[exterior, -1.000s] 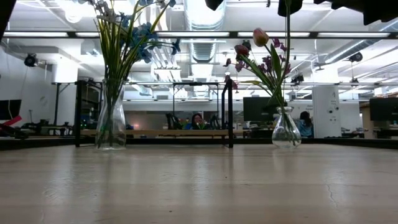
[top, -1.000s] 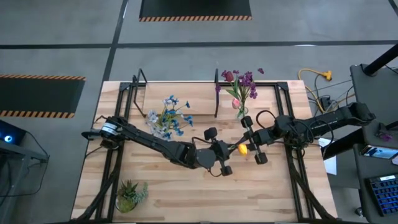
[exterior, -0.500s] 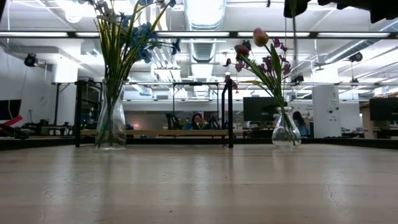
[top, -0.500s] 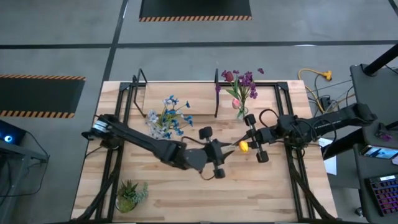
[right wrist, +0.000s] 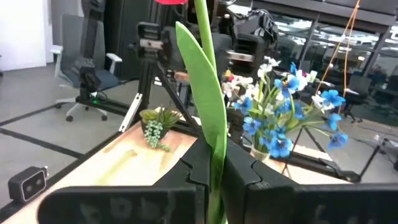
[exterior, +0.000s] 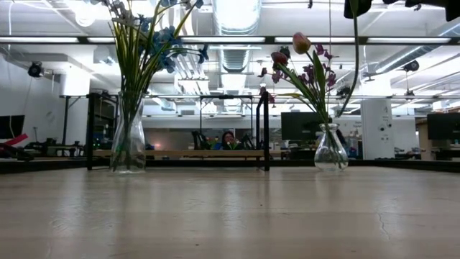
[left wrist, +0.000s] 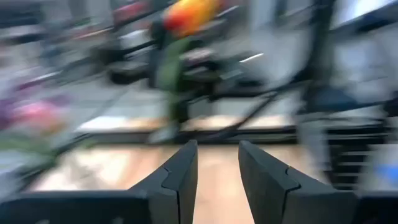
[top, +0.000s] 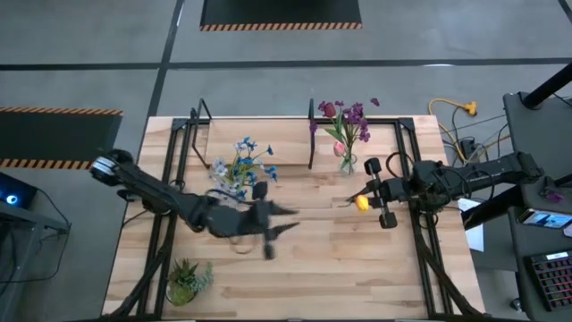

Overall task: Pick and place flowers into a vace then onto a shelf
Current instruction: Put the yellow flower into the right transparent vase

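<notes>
My right gripper is shut on an orange-yellow flower, above the table in front of the vase of purple and pink flowers. In the low view its stem hangs beside that vase. My left gripper is open and empty, near the vase of blue flowers. Both vases stand on the tabletop, the blue-flower one in front of the shelf and the other to the right of the shelf. The left wrist view shows its fingers apart and the orange bloom far off. My right gripper pinches the flower's green stem between its two fingers, below the long leaf. The fingers come level from the table's right and lie across the stem. The flower stands upright and is lifted clear, with its lower stem hanging free.
A small spiky potted plant stands at the table's near left corner. The shelf's black brackets rise at the far side. Bare tabletop lies toward the near edge. People sit in the room beyond.
My left arm has drawn back quickly from beside the flower toward the table's left, its gripper open. My right gripper has carried the flower a little toward the right and far side, nearer the purple-flower vase; the hanging stem has shifted with it.
</notes>
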Robot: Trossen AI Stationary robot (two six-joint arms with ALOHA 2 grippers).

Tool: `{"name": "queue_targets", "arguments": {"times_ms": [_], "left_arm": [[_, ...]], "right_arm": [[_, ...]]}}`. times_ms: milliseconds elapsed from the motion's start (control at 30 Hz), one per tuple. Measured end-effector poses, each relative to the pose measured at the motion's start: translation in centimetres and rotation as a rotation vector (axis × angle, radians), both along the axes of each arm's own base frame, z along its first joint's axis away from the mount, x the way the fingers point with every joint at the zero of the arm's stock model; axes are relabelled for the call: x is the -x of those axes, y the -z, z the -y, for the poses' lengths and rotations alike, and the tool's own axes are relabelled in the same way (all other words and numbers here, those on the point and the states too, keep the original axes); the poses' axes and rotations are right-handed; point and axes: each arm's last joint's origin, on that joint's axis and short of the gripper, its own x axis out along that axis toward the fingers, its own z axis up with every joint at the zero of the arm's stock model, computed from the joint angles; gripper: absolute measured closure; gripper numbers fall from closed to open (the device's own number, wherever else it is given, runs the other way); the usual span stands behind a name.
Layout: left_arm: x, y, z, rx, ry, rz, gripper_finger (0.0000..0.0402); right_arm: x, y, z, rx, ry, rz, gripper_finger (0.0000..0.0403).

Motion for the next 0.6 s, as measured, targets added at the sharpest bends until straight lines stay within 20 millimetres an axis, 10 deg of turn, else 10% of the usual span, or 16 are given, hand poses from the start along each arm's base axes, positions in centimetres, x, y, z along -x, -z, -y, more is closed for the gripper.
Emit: {"name": "queue_targets", "arguments": {"times_ms": [167, 600], "left_arm": [[4.6, 2.8, -0.7, 0.014, 0.368, 0.097, 0.0302], [12.7, 9.1, -4.5, 0.027, 0.316, 0.296, 0.0302]], "right_arm": [[0.3, -0.1, 0.0, -0.013, -0.001, 0.005, 0.0391], [0.5, 0.0, 0.1, -0.015, 0.019, -0.007, 0.0391]]}}
